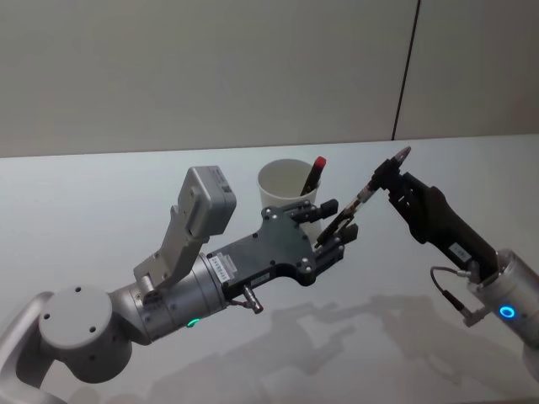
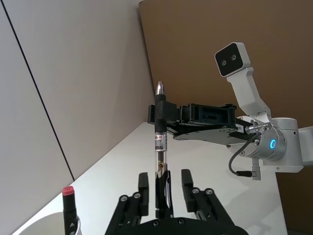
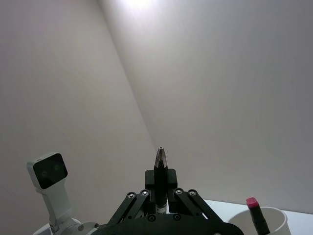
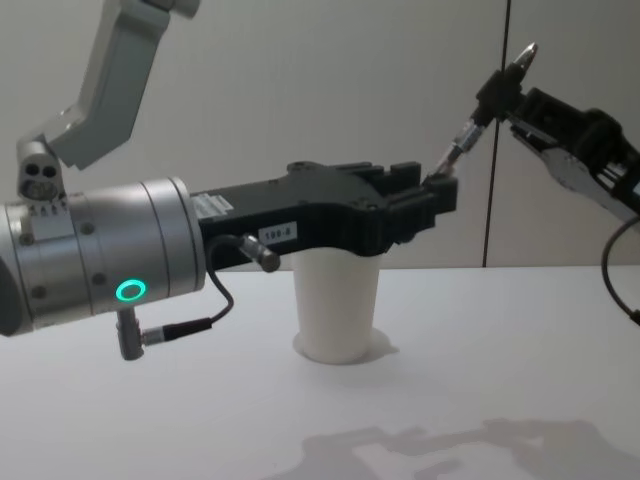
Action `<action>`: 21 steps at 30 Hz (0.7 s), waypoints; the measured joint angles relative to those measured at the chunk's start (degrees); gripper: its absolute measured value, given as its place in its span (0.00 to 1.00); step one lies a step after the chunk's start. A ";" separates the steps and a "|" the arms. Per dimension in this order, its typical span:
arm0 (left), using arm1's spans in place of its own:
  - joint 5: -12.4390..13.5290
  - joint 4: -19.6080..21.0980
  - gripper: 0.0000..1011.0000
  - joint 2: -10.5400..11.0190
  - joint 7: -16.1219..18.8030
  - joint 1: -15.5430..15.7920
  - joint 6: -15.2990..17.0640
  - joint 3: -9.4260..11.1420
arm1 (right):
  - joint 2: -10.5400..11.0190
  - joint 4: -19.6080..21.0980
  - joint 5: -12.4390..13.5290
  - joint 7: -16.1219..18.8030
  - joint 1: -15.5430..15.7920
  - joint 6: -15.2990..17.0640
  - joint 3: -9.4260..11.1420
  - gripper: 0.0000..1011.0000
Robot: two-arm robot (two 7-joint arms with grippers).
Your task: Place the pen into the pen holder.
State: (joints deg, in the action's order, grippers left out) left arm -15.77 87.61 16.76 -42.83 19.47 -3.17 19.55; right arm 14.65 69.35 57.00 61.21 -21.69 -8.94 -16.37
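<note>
A dark pen with a silver tip (image 1: pixel 362 198) hangs slanted in the air just right of the pen holder (image 1: pixel 286 181), a white paper cup that has a red-capped marker (image 1: pixel 317 172) standing in it. My right gripper (image 1: pixel 392 172) is shut on the pen's upper part, and the tip sticks out beyond its fingers (image 3: pixel 161 159). My left gripper (image 1: pixel 338 223) is open. Its fingers (image 2: pixel 143 186) straddle the pen's lower end (image 2: pixel 160 142) with a small gap on each side. From the chest, the left gripper (image 4: pixel 435 195) is above the cup (image 4: pixel 335 310).
The white table (image 1: pixel 101 194) spreads around the cup, with a wall close behind it. The left arm crosses the space in front of the cup, low and near, the right (image 1: pixel 455 236) staying to the right of the cup.
</note>
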 joint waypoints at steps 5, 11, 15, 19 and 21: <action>0.00 0.00 0.56 0.00 0.00 0.00 0.00 0.00 | 0.22 0.45 -0.09 -0.18 0.19 -0.11 -0.01 0.12; 0.00 0.00 0.75 0.00 0.00 0.00 0.00 0.00 | 0.62 1.28 -0.35 -0.54 0.53 -0.37 0.07 0.12; 0.00 0.00 0.86 0.00 0.00 0.00 0.00 0.00 | 1.00 1.98 -0.78 -0.97 0.77 -0.64 0.23 0.12; 0.00 0.00 0.96 0.00 0.00 0.00 0.00 0.00 | 1.41 2.73 -1.42 -1.51 0.99 -0.84 0.44 0.12; 0.00 0.00 0.99 0.00 0.00 0.00 0.00 0.00 | 1.73 3.31 -1.99 -1.93 1.13 -0.99 0.63 0.12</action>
State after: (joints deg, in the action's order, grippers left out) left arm -15.76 87.61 16.77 -42.83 19.47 -3.17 19.55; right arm 16.38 72.66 55.01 59.28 -20.57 -9.93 -15.74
